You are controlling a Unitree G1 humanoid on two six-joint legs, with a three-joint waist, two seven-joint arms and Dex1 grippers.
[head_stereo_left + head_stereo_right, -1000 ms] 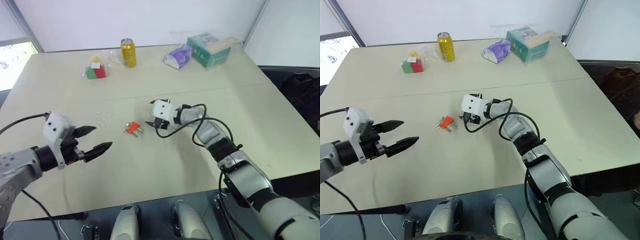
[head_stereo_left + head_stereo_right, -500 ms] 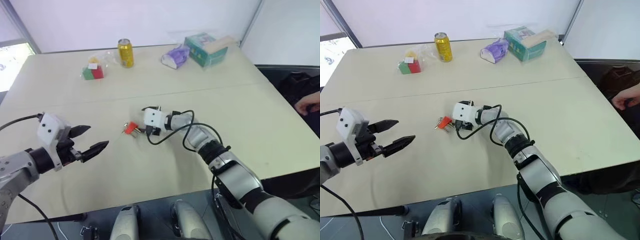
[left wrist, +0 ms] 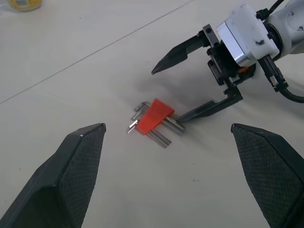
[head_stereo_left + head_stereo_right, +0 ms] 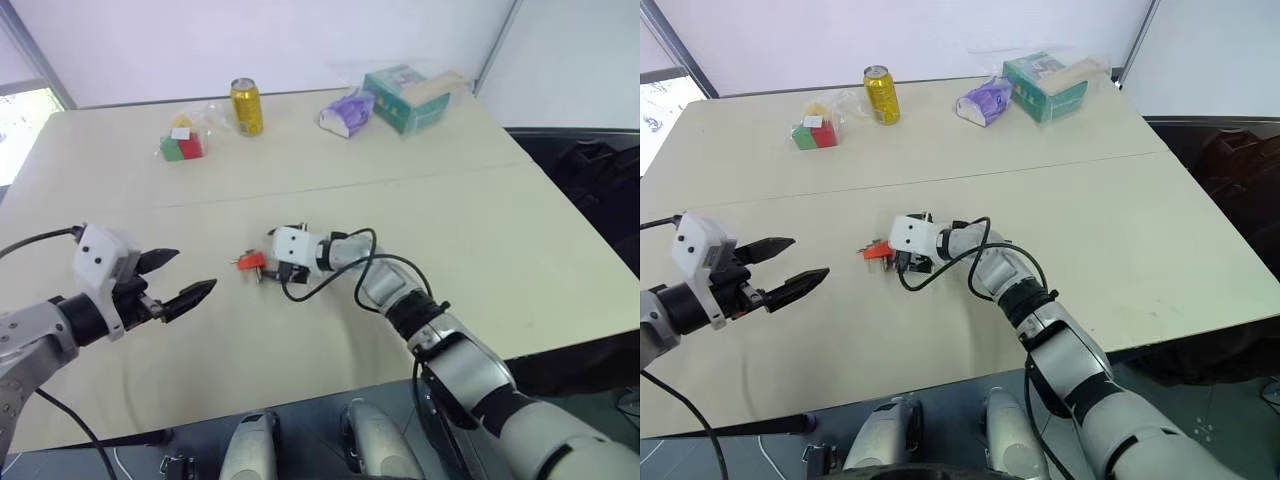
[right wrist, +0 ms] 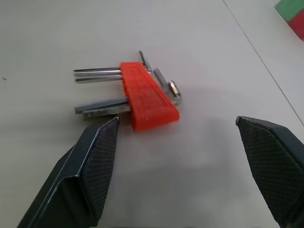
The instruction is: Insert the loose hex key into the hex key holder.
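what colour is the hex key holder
Red-orange; the hex key holder shows best in the right wrist view.

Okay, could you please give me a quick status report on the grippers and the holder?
Left gripper open, off to the side. Right gripper open, one finger tip at the holder. Holder flat on the table, unheld. Nothing in the way.

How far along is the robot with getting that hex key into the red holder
Nothing looks finished yet. The hex key holder lies flat on the table with several keys sticking out; I can't tell which one is the loose key. In hand: the open right gripper sits right beside the holder, one finger by its keys. The open left gripper hangs apart. Gripping and inserting remain.
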